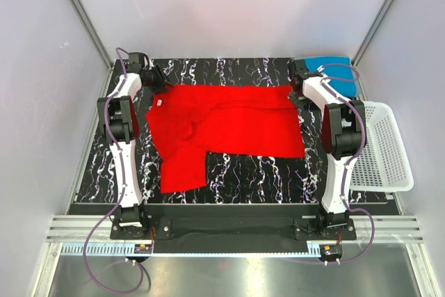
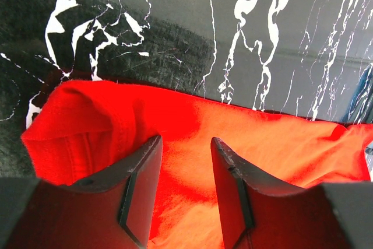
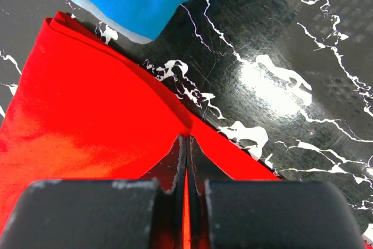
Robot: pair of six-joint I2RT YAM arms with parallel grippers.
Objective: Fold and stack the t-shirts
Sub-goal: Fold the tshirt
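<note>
The red t-shirt lies spread across the dark surface. The right gripper pinches its far right edge tight — the left gripper hangs over the far left corner, jaws apart, cloth beneath them.

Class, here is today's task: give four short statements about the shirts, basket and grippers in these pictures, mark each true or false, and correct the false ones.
1. The red t-shirt lies spread on the table. True.
2. The blue t-shirt sits in the white basket. False: it lies on the table's far right corner, outside the basket.
3. The right gripper is shut on the red t-shirt's edge. True.
4. The left gripper is shut. False: its jaws stand apart over red cloth.
</note>
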